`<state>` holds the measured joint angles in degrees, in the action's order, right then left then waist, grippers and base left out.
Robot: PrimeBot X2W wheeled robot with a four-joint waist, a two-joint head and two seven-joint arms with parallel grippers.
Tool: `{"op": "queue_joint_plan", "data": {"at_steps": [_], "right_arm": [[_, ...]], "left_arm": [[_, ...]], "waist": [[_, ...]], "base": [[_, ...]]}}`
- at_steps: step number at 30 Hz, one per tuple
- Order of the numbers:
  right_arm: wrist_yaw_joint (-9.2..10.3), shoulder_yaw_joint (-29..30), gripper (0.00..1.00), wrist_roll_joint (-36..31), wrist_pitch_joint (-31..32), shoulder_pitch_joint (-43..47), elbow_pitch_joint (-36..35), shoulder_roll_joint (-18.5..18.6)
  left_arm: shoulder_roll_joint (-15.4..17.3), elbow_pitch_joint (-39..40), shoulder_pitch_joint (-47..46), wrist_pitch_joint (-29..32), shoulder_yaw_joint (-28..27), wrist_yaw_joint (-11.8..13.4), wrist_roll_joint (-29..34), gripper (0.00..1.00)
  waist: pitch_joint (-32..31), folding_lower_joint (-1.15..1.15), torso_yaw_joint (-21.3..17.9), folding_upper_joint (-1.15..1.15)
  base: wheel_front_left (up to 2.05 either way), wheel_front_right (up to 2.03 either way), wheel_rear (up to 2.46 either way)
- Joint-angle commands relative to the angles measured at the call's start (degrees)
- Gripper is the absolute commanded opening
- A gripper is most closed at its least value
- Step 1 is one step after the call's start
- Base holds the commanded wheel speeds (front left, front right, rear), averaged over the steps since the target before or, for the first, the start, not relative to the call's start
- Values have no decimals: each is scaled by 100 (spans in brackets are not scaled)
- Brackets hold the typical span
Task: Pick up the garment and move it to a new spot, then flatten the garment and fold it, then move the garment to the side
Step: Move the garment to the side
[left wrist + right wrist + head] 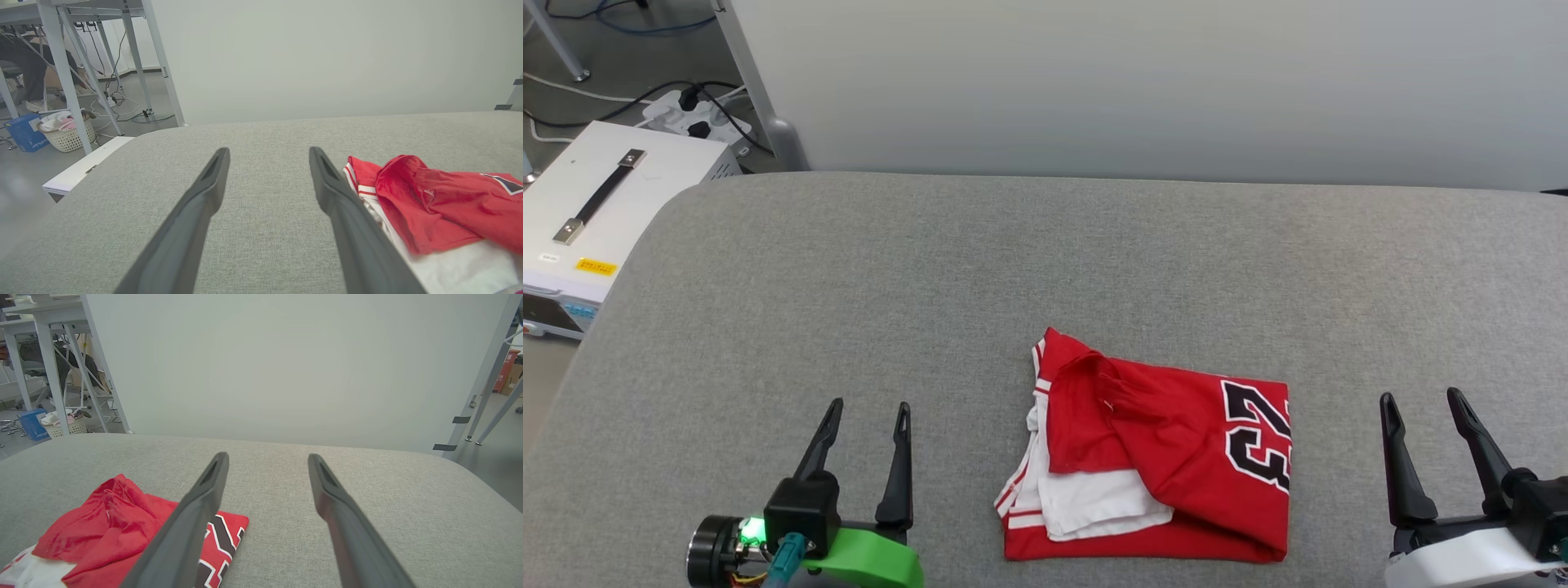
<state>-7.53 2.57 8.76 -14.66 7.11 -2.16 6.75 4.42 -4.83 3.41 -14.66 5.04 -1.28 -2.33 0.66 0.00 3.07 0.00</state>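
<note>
Lying at the lower centre of the head view, the garment [1160, 457] sits in a rough, layered bundle on the grey padded table [931, 269]. Its white sleeve pokes out at its lower left and the black numerals run along its right edge. The left gripper [870, 404] rests at the lower left and the right gripper [1421, 395] at the lower right. Both have their fingers spread wide with nothing between them, each well apart from the cloth.

From where I stand, the trouble is in those layers. A pinch that takes only the loose red flap bunched on top would, I reckon, peel it open and leave the rest behind. If the two sides do not rise together, the bundle is likely to twist, which would make flattening harder. The garment also lies close to the bottom of the frame, so a pull that way might take it to the table's near edge, which I cannot see.
</note>
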Motion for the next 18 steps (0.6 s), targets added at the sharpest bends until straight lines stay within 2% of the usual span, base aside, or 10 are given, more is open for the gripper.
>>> {"op": "queue_joint_plan", "data": {"at_steps": [1,8,12,15,18], "right_arm": [[4,-19,100,-23,-33,46,29,4],[4,11,100,132,-33,-687,-131,504],[4,-148,100,460,66,-1265,16,1058],[4,-545,100,1117,1014,-1691,308,1588],[4,-942,100,1927,2359,-2047,357,2040]], "left_arm": [[26,-12,62,-34,-25,-12,-17,100],[17,-17,20,-34,-65,-7,-13,100],[12,-17,-56,-34,-57,-30,-2,100],[1,-2,-110,-34,-39,-39,3,100],[-9,12,-142,-34,-27,-45,1,100]], "waist": [[1,0,3,0],[53,0,-34,0],[121,0,11,0],[206,0,70,0],[304,0,116,0]], "base": [[0,0,0],[0,0,0],[0,0,0],[0,0,0],[0,0,0]]}}
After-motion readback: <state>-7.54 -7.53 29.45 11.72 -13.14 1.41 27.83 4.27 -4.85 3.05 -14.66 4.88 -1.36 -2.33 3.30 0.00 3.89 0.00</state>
